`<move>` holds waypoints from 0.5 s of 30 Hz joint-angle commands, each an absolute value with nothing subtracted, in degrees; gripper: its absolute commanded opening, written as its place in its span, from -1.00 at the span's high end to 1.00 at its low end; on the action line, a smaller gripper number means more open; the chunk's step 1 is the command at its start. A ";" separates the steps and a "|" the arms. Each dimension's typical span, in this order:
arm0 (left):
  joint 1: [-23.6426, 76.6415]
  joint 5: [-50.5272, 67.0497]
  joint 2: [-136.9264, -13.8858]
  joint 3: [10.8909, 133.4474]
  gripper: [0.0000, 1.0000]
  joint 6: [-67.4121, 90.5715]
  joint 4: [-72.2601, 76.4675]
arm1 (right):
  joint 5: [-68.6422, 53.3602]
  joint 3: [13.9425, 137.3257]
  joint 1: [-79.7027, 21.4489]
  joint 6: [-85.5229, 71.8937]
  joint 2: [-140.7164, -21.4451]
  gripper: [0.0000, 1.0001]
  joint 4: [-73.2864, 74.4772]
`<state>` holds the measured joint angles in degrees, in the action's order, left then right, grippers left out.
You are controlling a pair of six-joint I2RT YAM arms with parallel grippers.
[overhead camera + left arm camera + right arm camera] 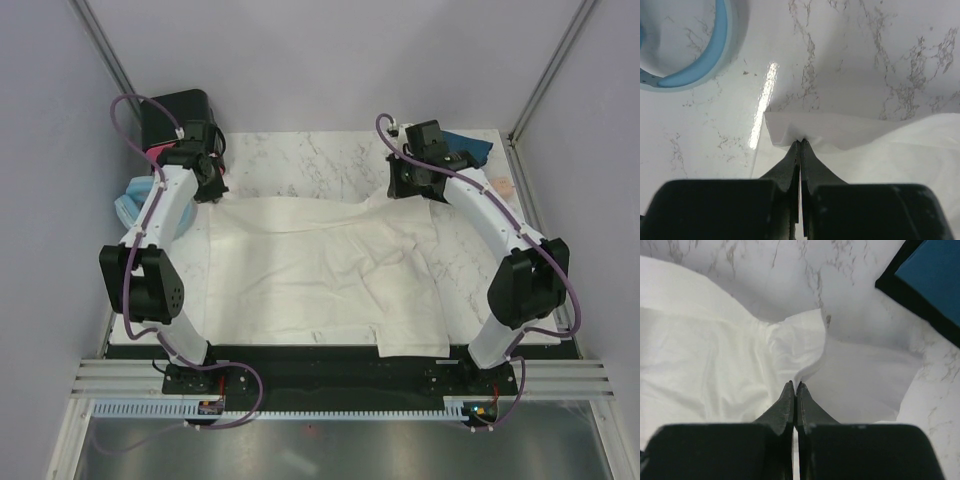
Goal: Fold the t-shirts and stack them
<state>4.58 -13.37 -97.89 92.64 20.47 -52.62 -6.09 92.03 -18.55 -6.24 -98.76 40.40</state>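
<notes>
The cream-white t-shirt (310,270) lies spread over the marble table, its far edge lifted at two points. My left gripper (213,192) is shut on the shirt's far left corner; in the left wrist view its jaws (800,142) pinch a folded tip of white cloth (850,131). My right gripper (400,190) is shut on the far right part of the same edge; in the right wrist view its jaws (795,385) clamp a raised fold of white cloth (795,340). The dark teal-blue t-shirt (476,152) lies at the back right corner, also in view (935,275) beyond a black edge.
A black box (175,110) stands at the back left, just behind the left arm. The pale blue padded ring (128,205) lies at the table's left edge, and shows as an arc (700,65) left of the held corner. Bare marble (310,160) stretches behind the shirt.
</notes>
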 commanded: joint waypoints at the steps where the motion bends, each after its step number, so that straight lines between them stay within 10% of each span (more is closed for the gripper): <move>1: 4.22 -11.25 -95.45 90.01 0.96 18.46 -54.49 | -8.35 88.69 -20.12 -7.82 -93.70 1.00 43.33; 15: 4.13 -17.74 -100.10 98.43 0.96 20.57 -46.67 | 6.67 100.34 -20.22 -7.22 -102.46 1.00 39.90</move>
